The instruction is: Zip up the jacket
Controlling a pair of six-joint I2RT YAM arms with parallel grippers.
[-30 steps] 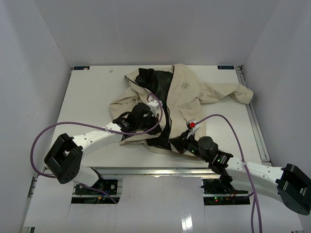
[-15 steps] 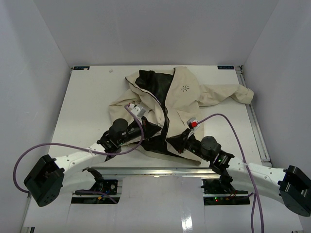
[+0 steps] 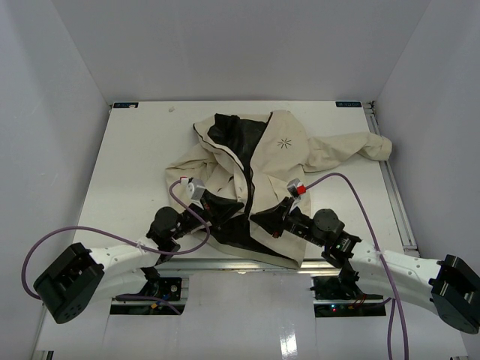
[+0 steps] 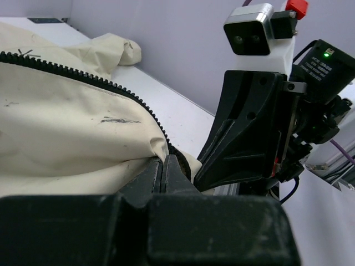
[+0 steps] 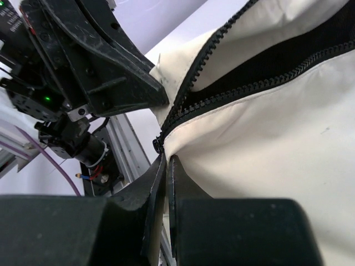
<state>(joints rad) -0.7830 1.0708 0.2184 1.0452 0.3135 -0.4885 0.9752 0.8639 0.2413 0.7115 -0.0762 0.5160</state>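
The cream-beige jacket (image 3: pixel 289 146) lies open on the white table, black lining showing, its starburst logo (image 3: pixel 284 142) on the right panel. Its hem reaches the near edge. My left gripper (image 3: pixel 216 216) is shut on the hem of the left panel; in the left wrist view (image 4: pixel 162 166) the jaws pinch cream fabric (image 4: pixel 66 127) beside the dark zipper teeth (image 4: pixel 111 88). My right gripper (image 3: pixel 264 219) is shut on the hem of the right panel; in the right wrist view (image 5: pixel 166 162) it holds fabric (image 5: pixel 266 127) just below the zipper's bottom end (image 5: pixel 158 145). The two grippers nearly face each other.
An aluminium rail (image 3: pixel 225 264) runs along the table's near edge, right under the hem. The right sleeve (image 3: pixel 367 146) stretches toward the right wall. Purple cables (image 3: pixel 75 232) loop from both arms. Bare table (image 3: pixel 135 150) lies left of the jacket.
The left arm has raised its gripper at the jacket's hem. Both grippers have lifted the hem.
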